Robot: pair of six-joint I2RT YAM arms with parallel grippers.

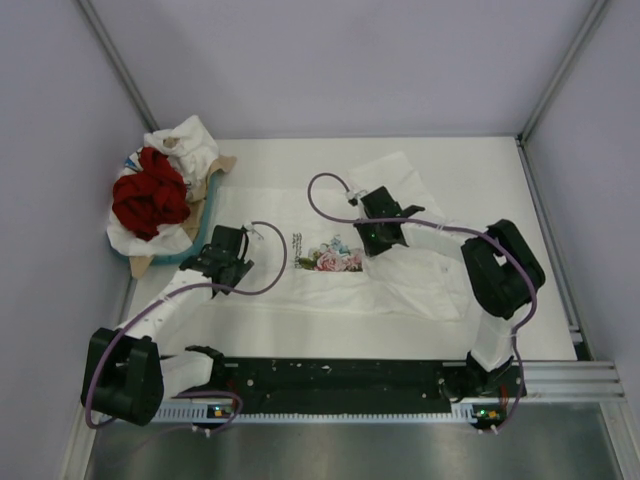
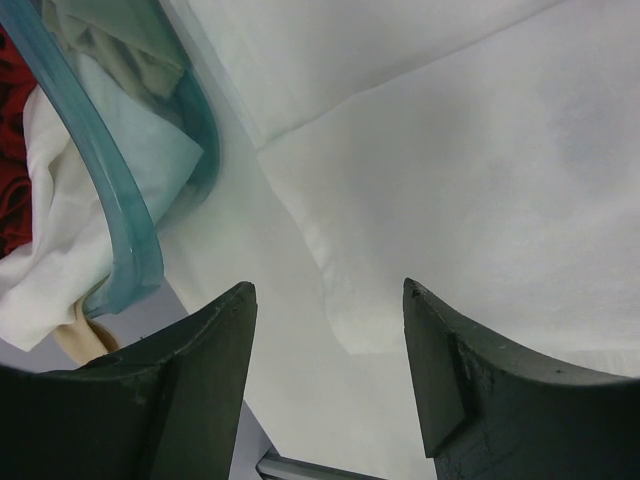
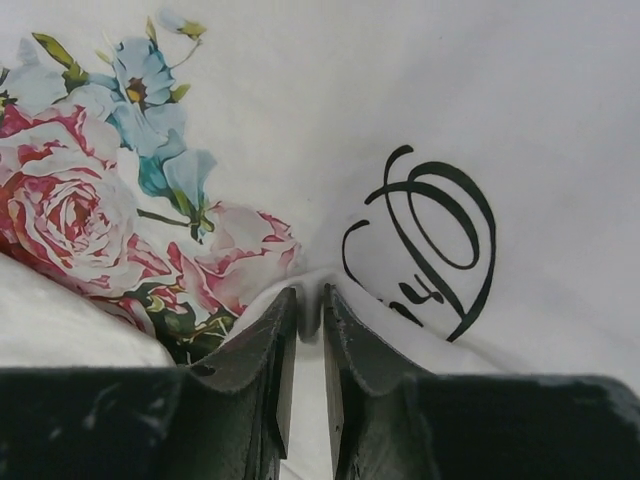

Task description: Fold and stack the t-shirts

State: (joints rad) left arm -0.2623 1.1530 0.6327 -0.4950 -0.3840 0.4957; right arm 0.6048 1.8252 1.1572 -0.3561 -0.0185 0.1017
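Mid-table, white t-shirt (image 1: 330, 285) (rose print) lies spread, wrinkled.

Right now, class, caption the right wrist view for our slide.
Right fingers pinch a fold of the white floral-print t-shirt beside its black script lettering.

Your top camera looks down from behind, while both wrist cameras hover close over the same floral-print t-shirt (image 1: 335, 282).

There, the right tool (image 3: 310, 297) pinches a raised ridge of the white t-shirt (image 3: 480, 80), rose print (image 3: 70, 210) to its left, black script (image 3: 430, 235) just right.
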